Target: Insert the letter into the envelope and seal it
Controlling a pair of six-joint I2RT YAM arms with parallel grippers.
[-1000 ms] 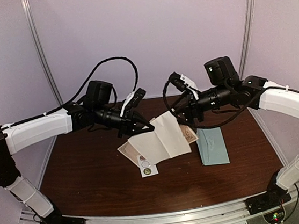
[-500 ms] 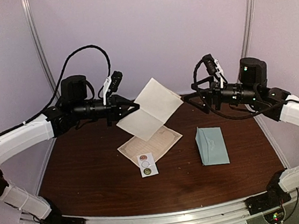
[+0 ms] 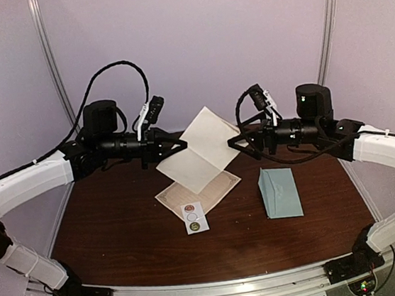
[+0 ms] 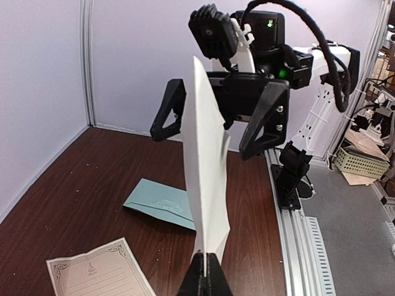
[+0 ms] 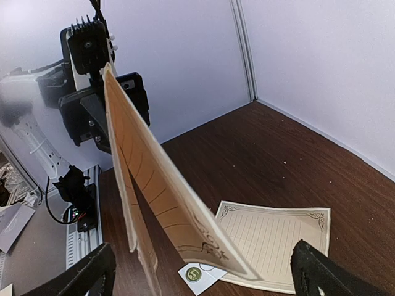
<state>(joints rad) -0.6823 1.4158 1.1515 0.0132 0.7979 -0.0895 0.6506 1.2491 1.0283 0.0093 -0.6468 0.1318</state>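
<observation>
My left gripper (image 3: 182, 148) is shut on the left edge of a folded cream letter (image 3: 201, 151) and holds it up in the air over the table's middle. In the left wrist view the jaws (image 4: 205, 271) pinch the letter (image 4: 203, 172) edge-on. My right gripper (image 3: 237, 138) is open at the letter's right corner. In the right wrist view the letter (image 5: 160, 197) stands between its spread fingers (image 5: 92, 271). I cannot tell if they touch it. The teal envelope (image 3: 281, 192) lies flat at the right and also shows in the left wrist view (image 4: 160, 202).
A second lined sheet (image 3: 199, 191) lies flat on the table (image 3: 107, 230) under the held letter; it also shows in the right wrist view (image 5: 278, 243). A small white sticker strip (image 3: 195, 217) lies just in front of it. Pale walls close in the back and sides.
My left arm rose and the letter was lifted higher. In the last half second my right gripper moved left to the letter's right corner. The left gripper barely moved.
</observation>
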